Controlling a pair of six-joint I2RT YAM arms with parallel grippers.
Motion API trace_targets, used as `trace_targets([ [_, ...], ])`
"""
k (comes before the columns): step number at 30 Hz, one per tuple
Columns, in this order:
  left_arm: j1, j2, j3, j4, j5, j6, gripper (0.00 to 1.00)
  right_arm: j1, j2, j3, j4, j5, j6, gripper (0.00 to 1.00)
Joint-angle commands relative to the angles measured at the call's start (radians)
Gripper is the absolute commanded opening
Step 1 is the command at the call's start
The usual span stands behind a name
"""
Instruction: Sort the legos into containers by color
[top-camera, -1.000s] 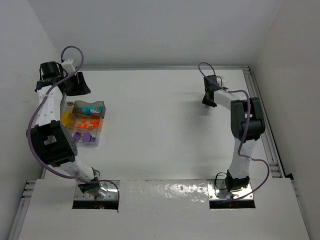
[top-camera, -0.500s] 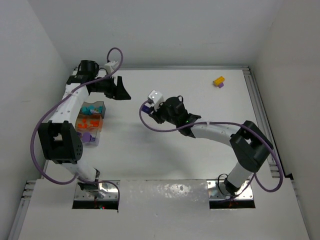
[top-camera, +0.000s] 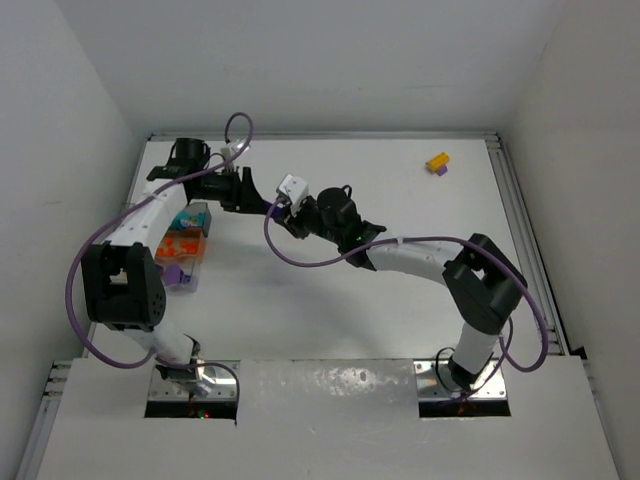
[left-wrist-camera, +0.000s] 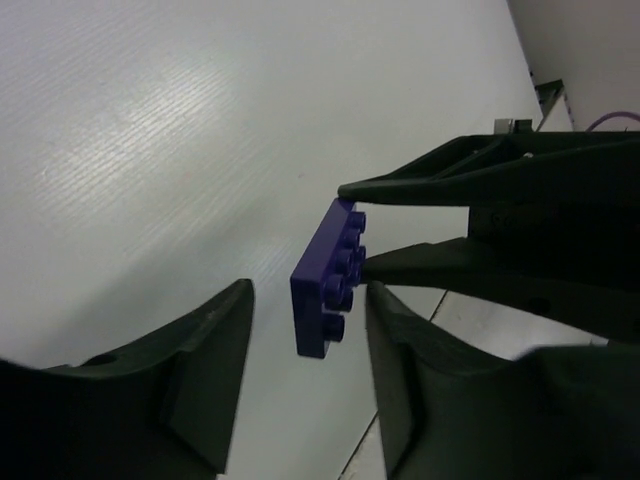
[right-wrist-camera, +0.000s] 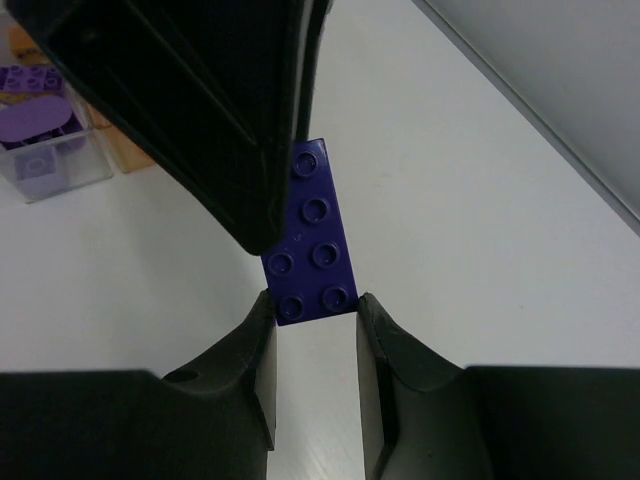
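Having swung in from the right edge, the right gripper (right-wrist-camera: 312, 312) is pinching one end of a flat purple studded lego plate (right-wrist-camera: 313, 235) at mid-frame. The left gripper (left-wrist-camera: 306, 295) is straddling it, jaws apart, not yet gripping. This is looking like a handover toward the clear compartmented plastic tray (top-camera: 204, 250) at left.
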Motion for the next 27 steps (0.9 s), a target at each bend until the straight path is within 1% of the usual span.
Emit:
trace_targets([
  [1, -0.016, -0.047, 0.002, 0.097, 0.045, -0.049, 0.43, 0.018, 0.012, 0.054, 0.070, -0.044, 0.006, 0.00],
  [2, -0.016, -0.044, 0.004, 0.105, 0.047, -0.066, 0.38, 0.021, 0.015, 0.060, 0.070, -0.050, 0.001, 0.00],
  [5, -0.016, -0.033, 0.013, 0.127, 0.061, -0.103, 0.18, 0.028, 0.021, 0.074, 0.067, -0.062, 0.010, 0.00],
  [6, -0.016, -0.024, 0.021, 0.119, 0.061, -0.106, 0.02, 0.029, 0.023, 0.078, 0.072, -0.062, 0.018, 0.00],
  [7, -0.016, -0.018, 0.030, 0.107, 0.062, -0.092, 0.00, 0.029, 0.023, 0.077, 0.075, -0.060, 0.024, 0.00],
  [9, -0.014, -0.007, 0.063, 0.041, 0.055, -0.056, 0.00, 0.028, 0.024, 0.075, 0.087, -0.041, 0.038, 0.00],
  [10, -0.014, -0.005, 0.077, 0.019, 0.030, -0.014, 0.00, 0.028, 0.024, 0.074, 0.092, -0.027, 0.067, 0.00],
  [11, -0.010, -0.004, 0.089, -0.004, 0.013, 0.007, 0.00, 0.028, 0.024, 0.074, 0.093, 0.023, 0.074, 0.09],
  [12, 0.003, -0.004, 0.114, -0.049, -0.008, 0.030, 0.00, 0.029, 0.024, 0.072, 0.093, 0.051, 0.096, 0.26],
  [13, 0.012, -0.001, 0.129, -0.070, -0.080, 0.062, 0.00, 0.028, 0.024, 0.071, 0.092, 0.077, 0.114, 0.61],
  [14, 0.024, 0.004, 0.145, -0.091, -0.130, 0.072, 0.00, 0.026, 0.024, 0.071, 0.086, 0.085, 0.113, 0.71],
  [15, 0.074, 0.016, 0.175, -0.123, -0.181, 0.073, 0.00, 0.026, 0.021, 0.072, 0.057, 0.138, 0.113, 0.80],
  [16, 0.113, 0.022, 0.186, -0.130, -0.250, 0.063, 0.00, 0.021, 0.016, 0.071, 0.043, 0.160, 0.114, 0.93],
  [17, 0.159, 0.027, 0.194, -0.131, -0.252, 0.057, 0.00, 0.018, 0.013, 0.068, 0.030, 0.179, 0.116, 0.96],
  [18, 0.265, 0.033, 0.205, -0.136, -0.255, 0.048, 0.00, 0.014, 0.004, 0.046, 0.017, 0.206, 0.117, 0.98],
  [19, 0.312, 0.036, 0.217, -0.145, -0.269, 0.053, 0.00, 0.011, -0.014, 0.032, 0.017, 0.216, 0.121, 0.99],
  [21, 0.395, 0.038, 0.261, -0.226, -0.350, 0.113, 0.00, 0.006, -0.034, -0.013, 0.024, 0.226, 0.118, 0.99],
  [22, 0.411, 0.031, 0.267, -0.251, -0.390, 0.180, 0.00, 0.005, -0.042, -0.027, 0.030, 0.229, 0.114, 0.99],
  [23, 0.432, 0.010, 0.252, -0.296, -0.395, 0.214, 0.00, 0.005, -0.056, -0.041, 0.038, 0.228, 0.113, 0.99],
  [24, 0.437, -0.001, 0.243, -0.324, -0.405, 0.292, 0.00, 0.003, -0.059, -0.055, 0.038, 0.225, 0.114, 0.99],
  [25, 0.438, -0.008, 0.234, -0.356, -0.445, 0.340, 0.00, 0.005, -0.065, -0.058, 0.033, 0.223, 0.120, 0.99],
  [26, 0.438, -0.015, 0.216, -0.443, -0.470, 0.386, 0.00, 0.005, -0.066, -0.060, 0.021, 0.222, 0.122, 0.99],
  [27, 0.451, -0.013, 0.208, -0.488, -0.491, 0.467, 0.00, 0.005, -0.068, -0.061, 0.017, 0.223, 0.124, 0.99],
])
